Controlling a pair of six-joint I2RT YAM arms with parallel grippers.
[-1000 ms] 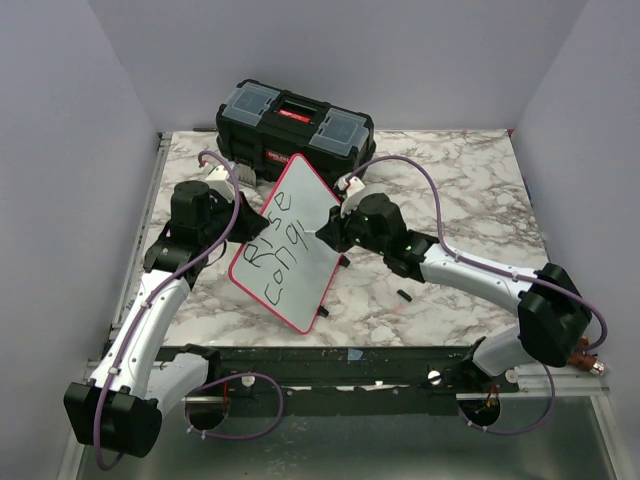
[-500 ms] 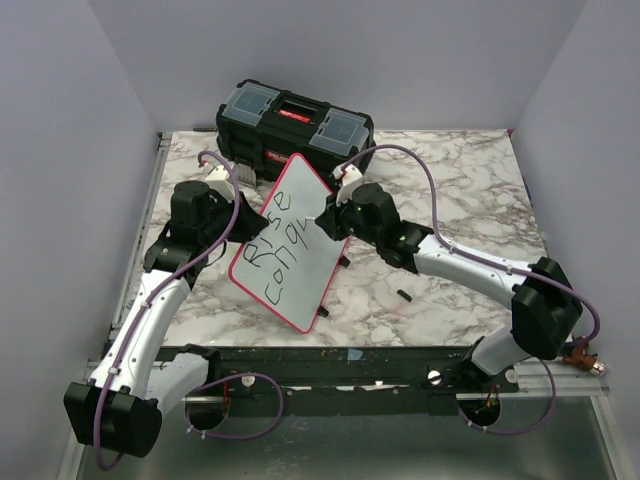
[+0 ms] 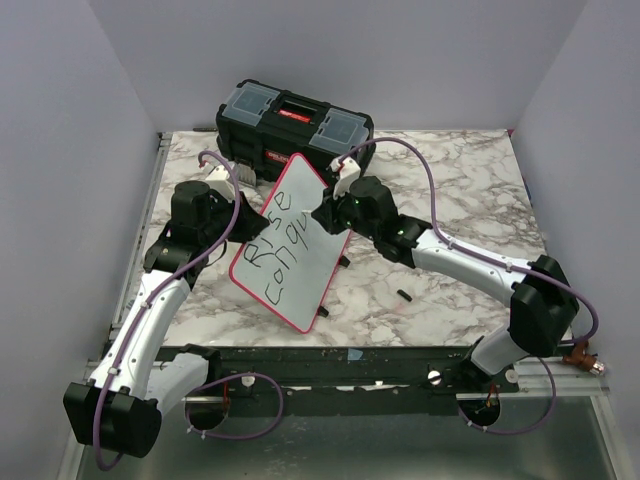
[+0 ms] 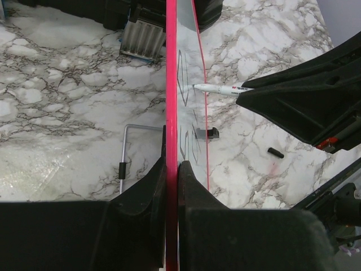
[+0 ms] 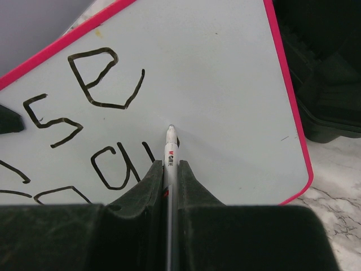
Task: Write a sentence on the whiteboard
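The whiteboard [image 3: 290, 245], white with a pink-red rim, stands tilted on the table. My left gripper [image 3: 243, 213] is shut on its left edge; in the left wrist view the rim [image 4: 171, 113] runs between my closed fingers [image 4: 158, 186]. The sentence [image 3: 275, 245] reads "Rise" and "conqu" in two black lines; the letters show large in the right wrist view [image 5: 104, 79]. My right gripper [image 3: 325, 215] is shut on a white marker pen [image 5: 170, 149], whose tip touches the board face right of the "u". The pen also shows in the left wrist view [image 4: 220, 88].
A black toolbox [image 3: 295, 125] with red labels stands behind the board. A small black pen cap [image 3: 404, 295] lies on the marble table [image 3: 450, 190] to the right. A thin metal stand [image 4: 127, 152] lies left of the board.
My right gripper has moved up and left along the board with the pen; the second line has grown from "conq" to "conqu". The left arm and board have not moved.
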